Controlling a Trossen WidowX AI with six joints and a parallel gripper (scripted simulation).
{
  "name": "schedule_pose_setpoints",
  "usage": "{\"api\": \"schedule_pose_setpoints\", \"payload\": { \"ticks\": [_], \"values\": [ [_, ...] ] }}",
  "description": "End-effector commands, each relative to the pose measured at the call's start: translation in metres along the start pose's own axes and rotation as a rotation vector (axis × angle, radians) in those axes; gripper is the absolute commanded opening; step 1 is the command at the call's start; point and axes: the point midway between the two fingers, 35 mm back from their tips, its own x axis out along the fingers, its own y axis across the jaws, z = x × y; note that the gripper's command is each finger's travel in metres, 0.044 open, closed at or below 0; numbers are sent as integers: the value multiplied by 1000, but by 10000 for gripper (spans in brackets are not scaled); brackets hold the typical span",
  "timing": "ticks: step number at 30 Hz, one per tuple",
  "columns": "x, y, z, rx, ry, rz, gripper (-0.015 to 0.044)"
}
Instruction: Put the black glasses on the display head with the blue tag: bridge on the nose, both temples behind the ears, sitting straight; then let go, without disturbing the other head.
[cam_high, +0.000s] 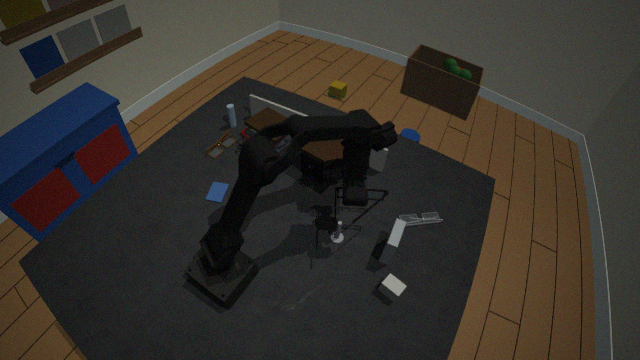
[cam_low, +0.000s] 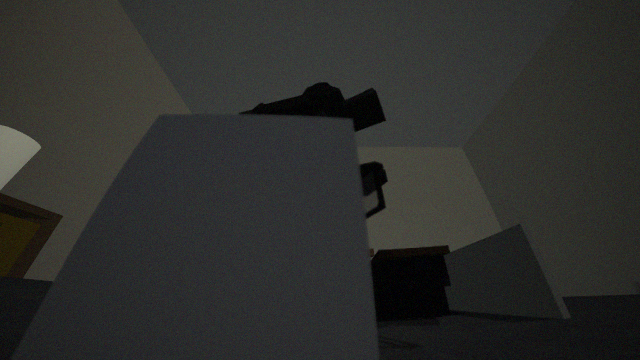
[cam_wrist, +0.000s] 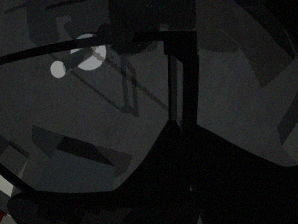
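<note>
My gripper is shut on the black glasses and holds them above the dark mat. In the wrist view their thin black rim spans the left and middle. In the exterior view a small part of the glasses shows past a large grey panel. A dark block with a brown top stands behind the gripper, partly hidden by the arm. I cannot make out either display head or the blue tag for certain; the views are dark.
A white post on a round base stands below the glasses. Clear glasses, a grey upright block and a white cube are to the right. A brown frame and blue card lie left.
</note>
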Motion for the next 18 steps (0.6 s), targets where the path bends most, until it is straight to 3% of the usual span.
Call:
{"api": "schedule_pose_setpoints", "payload": {
  "ticks": [1, 18],
  "values": [
    [3, 2, 6, 41, -16, 11, 0],
    [3, 14, 45, 510, -17, 16, 0]
  ]
}}
